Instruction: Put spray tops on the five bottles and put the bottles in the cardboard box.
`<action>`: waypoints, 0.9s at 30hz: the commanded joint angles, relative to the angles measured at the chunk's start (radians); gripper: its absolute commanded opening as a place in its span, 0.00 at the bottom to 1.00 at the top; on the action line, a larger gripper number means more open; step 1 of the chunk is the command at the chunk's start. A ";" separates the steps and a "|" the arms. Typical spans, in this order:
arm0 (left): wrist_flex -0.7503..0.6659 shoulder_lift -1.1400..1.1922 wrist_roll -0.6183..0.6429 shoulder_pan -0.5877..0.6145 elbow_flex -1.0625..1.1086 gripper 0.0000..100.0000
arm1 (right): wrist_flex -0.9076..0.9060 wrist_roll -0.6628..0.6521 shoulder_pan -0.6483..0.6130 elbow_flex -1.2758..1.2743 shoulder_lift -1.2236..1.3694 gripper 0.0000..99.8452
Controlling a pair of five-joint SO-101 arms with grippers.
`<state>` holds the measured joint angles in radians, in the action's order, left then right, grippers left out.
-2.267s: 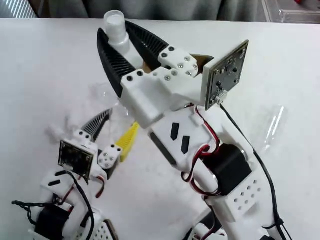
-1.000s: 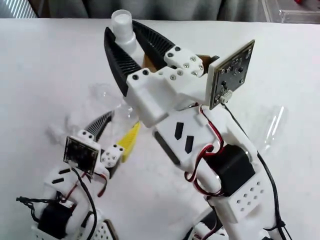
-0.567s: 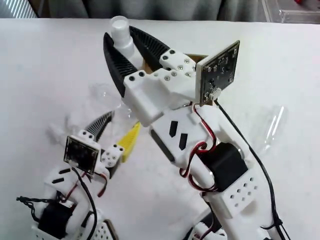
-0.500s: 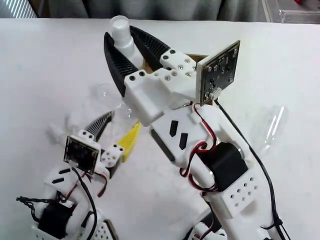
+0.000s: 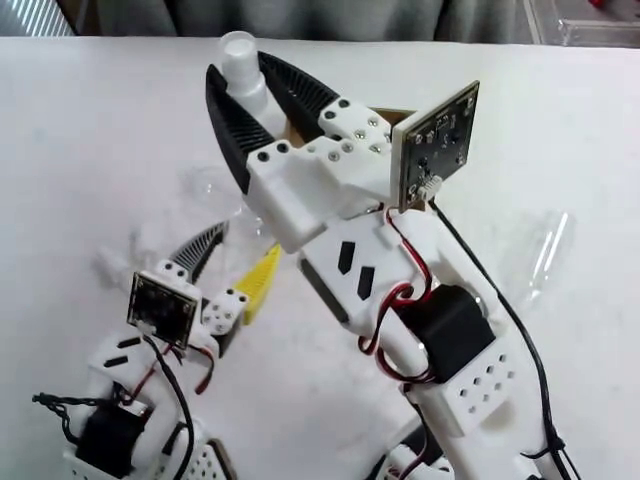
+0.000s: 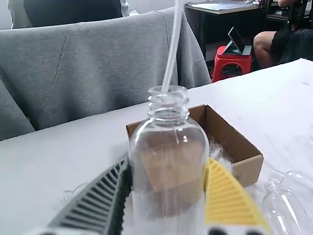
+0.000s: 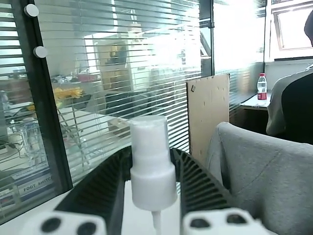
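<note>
The right gripper [image 5: 243,70] has its jaws clamped on the white spray top [image 7: 151,161], directly above the clear bottle [image 6: 166,147]. The dip tube [image 6: 171,49] hangs into the bottle's neck. The left gripper [image 6: 167,166] grips that bottle upright on the surface, with the cardboard box [image 6: 234,142] just behind. The spray top's path looks to be straight down.

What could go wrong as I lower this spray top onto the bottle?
The thin dip tube enters the neck of the clear plastic bottle at a slant, so the white spray top in the right gripper may seat crooked. The left gripper holds the smooth round body; downward pressure might make it slip.
</note>
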<state>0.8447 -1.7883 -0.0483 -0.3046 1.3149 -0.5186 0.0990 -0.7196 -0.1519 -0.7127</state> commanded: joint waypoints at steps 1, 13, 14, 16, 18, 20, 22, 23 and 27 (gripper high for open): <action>-0.023 -0.018 -0.003 -0.004 -0.008 0.08 | 0.024 -0.014 -0.004 0.037 -0.013 0.02; -0.023 -0.018 -0.003 -0.004 -0.009 0.08 | 0.024 -0.014 0.031 0.032 -0.001 0.02; -0.023 -0.018 -0.003 -0.004 -0.009 0.08 | 0.024 -0.014 0.044 0.034 0.007 0.02; -0.023 -0.018 -0.003 -0.005 -0.009 0.08 | 0.024 -0.014 0.058 0.037 0.021 0.02; -0.023 -0.018 -0.003 -0.004 -0.009 0.08 | 0.024 -0.011 0.062 0.034 0.028 0.02; -0.023 -0.018 -0.003 -0.004 -0.008 0.08 | 0.024 -0.005 0.059 0.032 0.030 0.02; -0.023 -0.018 -0.003 -0.004 -0.008 0.08 | 0.024 -0.005 0.058 0.032 0.030 0.02; -0.023 -0.018 -0.003 -0.004 -0.008 0.08 | 0.021 -0.005 0.047 0.032 0.028 0.02; -0.023 -0.018 -0.003 -0.004 -0.008 0.08 | 0.010 -0.003 0.027 0.029 0.025 0.02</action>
<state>0.8447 -1.7883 -0.0483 -0.3046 1.3149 -0.5186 0.0990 -0.6767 -0.1519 -0.6790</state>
